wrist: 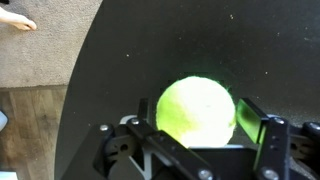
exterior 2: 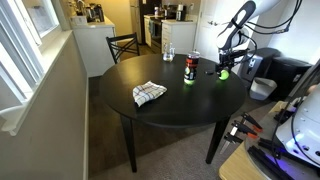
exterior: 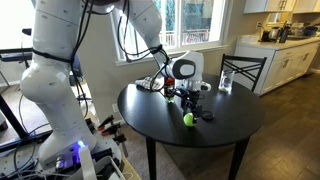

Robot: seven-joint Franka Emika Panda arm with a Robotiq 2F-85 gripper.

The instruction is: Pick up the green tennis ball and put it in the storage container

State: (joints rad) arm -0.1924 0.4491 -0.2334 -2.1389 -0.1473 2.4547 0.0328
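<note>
The green tennis ball rests on the round black table. It also shows in both exterior views. My gripper is lowered over it, one finger on each side. A thin gap shows at the right pad, so the jaws look open. The gripper shows in both exterior views. The storage container, a dark tube with a red rim band, stands upright a short way from the ball. It also shows in an exterior view.
A clear drinking glass stands near the far table edge. A checked cloth lies on the table. A small flat black round object lies beside the ball. A chair stands behind the table.
</note>
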